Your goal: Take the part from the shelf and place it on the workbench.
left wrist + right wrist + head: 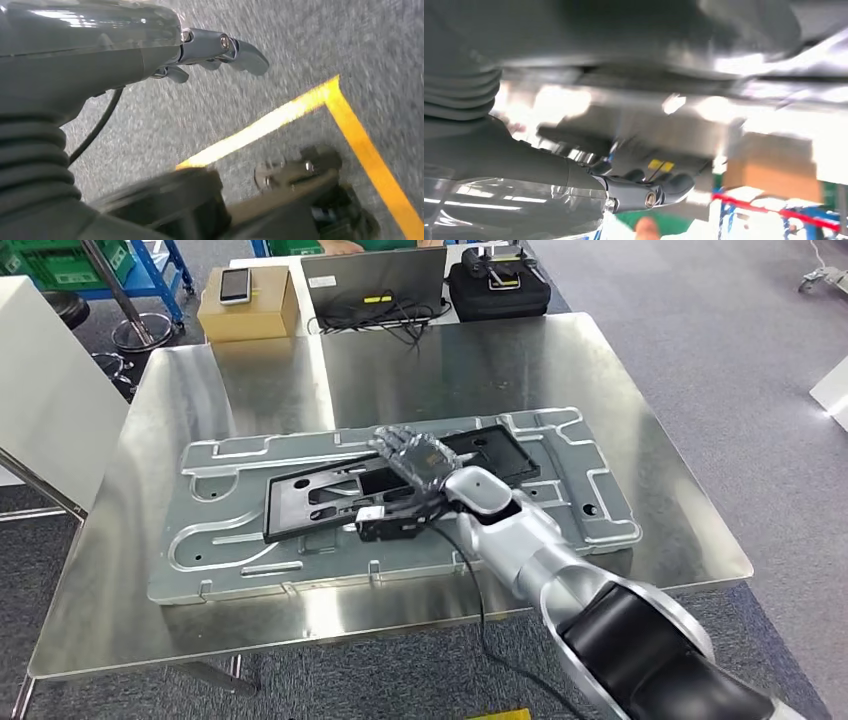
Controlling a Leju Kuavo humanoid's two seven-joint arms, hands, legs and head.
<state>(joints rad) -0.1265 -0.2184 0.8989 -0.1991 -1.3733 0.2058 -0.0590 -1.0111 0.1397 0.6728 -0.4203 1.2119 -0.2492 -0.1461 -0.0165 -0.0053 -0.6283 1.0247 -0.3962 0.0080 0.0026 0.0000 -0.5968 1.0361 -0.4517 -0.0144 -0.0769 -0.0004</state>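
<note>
The black flat part (325, 498), a frame with several cut-outs, lies on a large grey metal plate (230, 540) on the steel workbench (660, 480). My right hand (413, 458) reaches in from the lower right and lies flat over the part's right half. Its fingers are stretched out and spread, gripping nothing. The right wrist view is blurred; there the right hand (644, 192) hangs just off the shiny bench surface. My left hand (220, 50) hangs over the grey floor with its fingers loosely apart and nothing in it.
Beyond the bench's far edge stand a cardboard box (248, 305) with a phone on it, a laptop (375, 285) with cables and a black case (497, 285). A white panel (50, 390) stands at the left. Yellow tape (300, 110) marks the floor.
</note>
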